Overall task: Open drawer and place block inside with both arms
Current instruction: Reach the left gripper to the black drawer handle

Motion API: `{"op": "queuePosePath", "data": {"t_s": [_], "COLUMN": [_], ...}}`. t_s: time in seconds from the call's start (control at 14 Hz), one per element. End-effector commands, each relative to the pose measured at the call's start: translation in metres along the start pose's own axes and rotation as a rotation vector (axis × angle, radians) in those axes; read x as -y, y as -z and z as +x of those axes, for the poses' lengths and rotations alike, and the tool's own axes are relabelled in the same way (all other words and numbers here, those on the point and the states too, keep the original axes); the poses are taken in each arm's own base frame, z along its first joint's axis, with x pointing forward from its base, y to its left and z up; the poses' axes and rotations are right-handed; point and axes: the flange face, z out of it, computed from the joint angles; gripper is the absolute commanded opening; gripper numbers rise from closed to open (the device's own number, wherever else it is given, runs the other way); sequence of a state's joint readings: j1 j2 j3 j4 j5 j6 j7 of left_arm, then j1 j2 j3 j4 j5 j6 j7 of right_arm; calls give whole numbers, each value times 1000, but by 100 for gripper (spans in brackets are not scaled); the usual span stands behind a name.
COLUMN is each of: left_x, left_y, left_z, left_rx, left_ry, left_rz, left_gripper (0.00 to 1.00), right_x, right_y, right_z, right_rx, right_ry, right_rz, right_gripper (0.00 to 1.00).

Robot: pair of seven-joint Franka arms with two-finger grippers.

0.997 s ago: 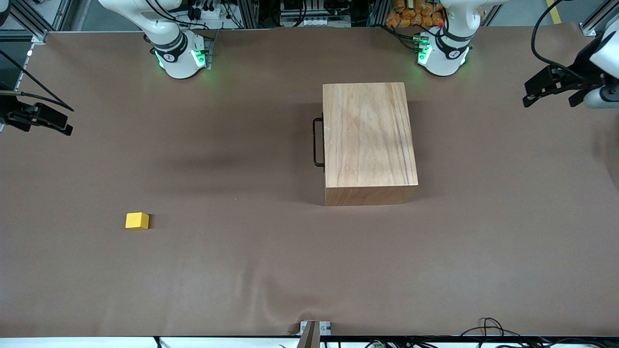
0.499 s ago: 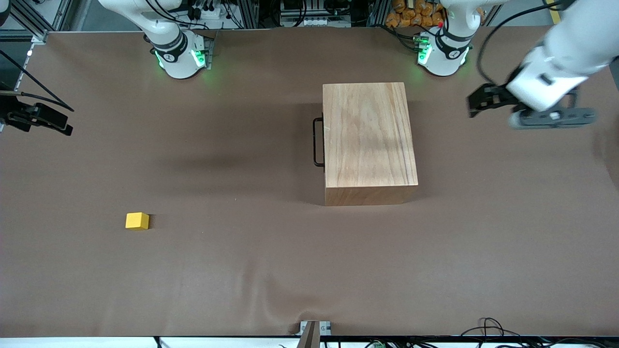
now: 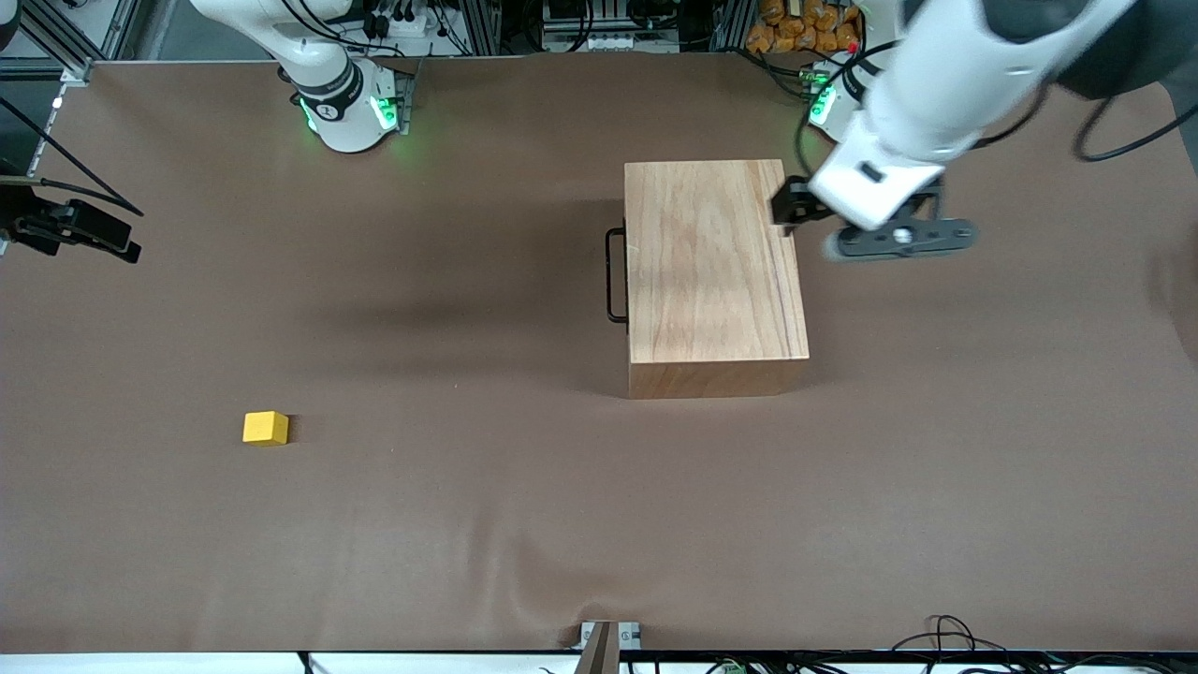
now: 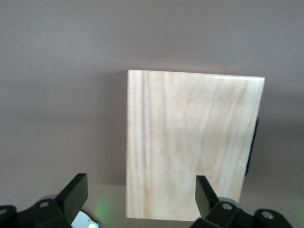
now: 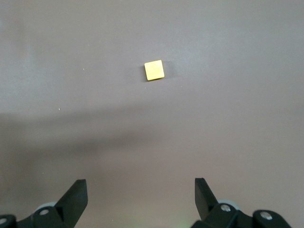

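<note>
— Since the earlier frame, what moved?
— Your left end effector (image 3: 784,208) swung in over the wooden box (image 3: 713,271), fingers spread wide, empty.
— And the rest?
— Your right end effector (image 5: 140,199) waited, wide open and empty, above the worktop (image 3: 468,524); the drawer (image 3: 625,276) was closed, the block (image 3: 266,428) well apart toward the right arm's end.

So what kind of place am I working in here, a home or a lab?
Most likely a robotics lab bench, not a home. A plain brown table cover holds only a wooden box and a yellow block, aluminium framing runs along the table's edge, and loose cables trail off it.
</note>
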State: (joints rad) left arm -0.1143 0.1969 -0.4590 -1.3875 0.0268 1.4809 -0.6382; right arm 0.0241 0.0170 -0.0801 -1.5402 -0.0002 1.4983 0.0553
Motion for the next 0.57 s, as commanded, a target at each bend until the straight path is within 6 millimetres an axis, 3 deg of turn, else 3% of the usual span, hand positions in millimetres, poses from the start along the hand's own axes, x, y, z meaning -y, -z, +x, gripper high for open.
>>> {"op": "queuePosePath", "data": {"t_s": [0.0, 0.5], "left_x": [-43, -154], "left_y": [-7, -76], "left_z": [3, -26], "left_rx": [-27, -79], "left_ry": [25, 69], "left_rz": [-5, 8], "left_gripper": [100, 100], "right_x": [2, 2], "right_y": [3, 3], "right_z": [2, 2], "right_rx": [-4, -5], "right_ry": [-7, -9], "right_rz": [-4, -3], "right_gripper": [100, 100]}}
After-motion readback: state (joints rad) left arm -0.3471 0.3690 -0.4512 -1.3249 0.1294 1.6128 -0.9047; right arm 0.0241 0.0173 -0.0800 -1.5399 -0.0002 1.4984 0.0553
